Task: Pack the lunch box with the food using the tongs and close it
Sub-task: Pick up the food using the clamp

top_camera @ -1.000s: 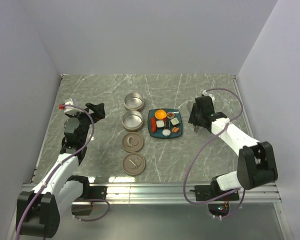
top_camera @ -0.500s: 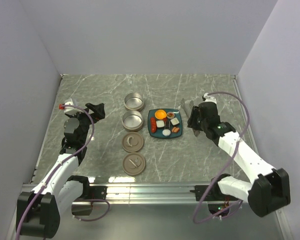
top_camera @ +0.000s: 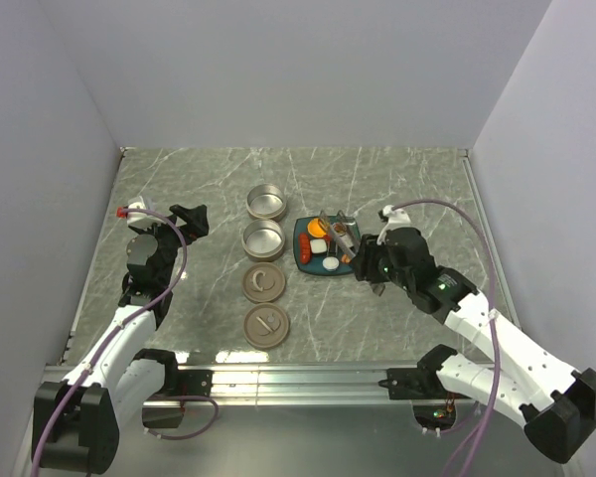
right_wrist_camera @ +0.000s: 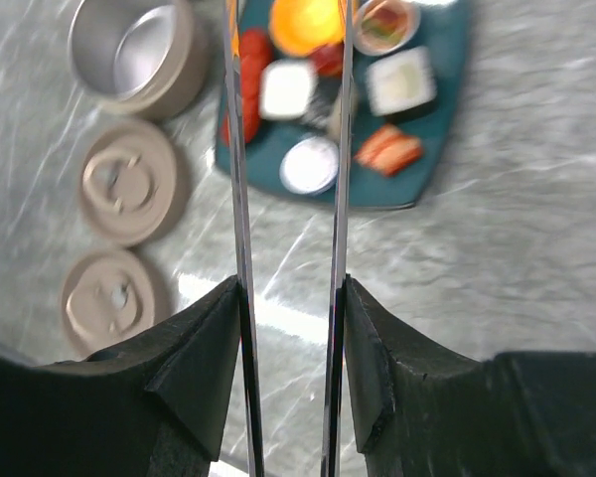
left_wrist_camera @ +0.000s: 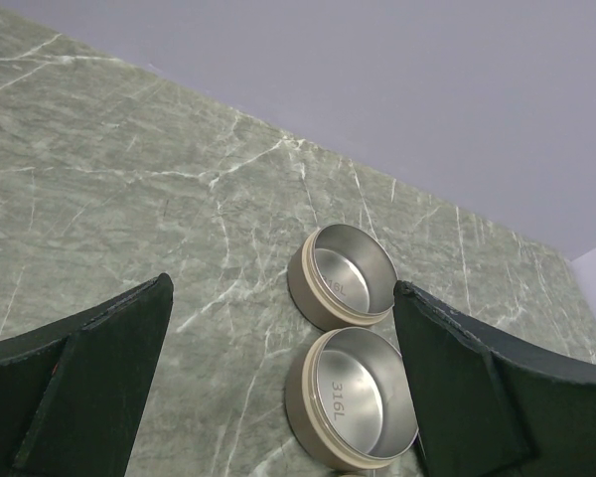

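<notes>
The tongs (right_wrist_camera: 240, 199) sit clamped in my right end effector (right_wrist_camera: 288, 318), one pad pressing each slim arm from outside, the arms held partly squeezed. Their tips reach over the food on the teal plate (right_wrist_camera: 447, 129). They run out of my wrist view, so I cannot say whether they touch anything.

The tongs are thin, springy metal and probably slick. I judge a light, steady squeeze suits them best.

The bites look small and light. The white cube (right_wrist_camera: 287, 87) offers flat sides, while the orange cup is shallow and open.

Left of the plate stand two open tins (left_wrist_camera: 344, 273) and two lids (right_wrist_camera: 129, 182) on the bench (top_camera: 397, 189). My left end effector (left_wrist_camera: 283, 368) hangs spread wide, holding nothing.
</notes>
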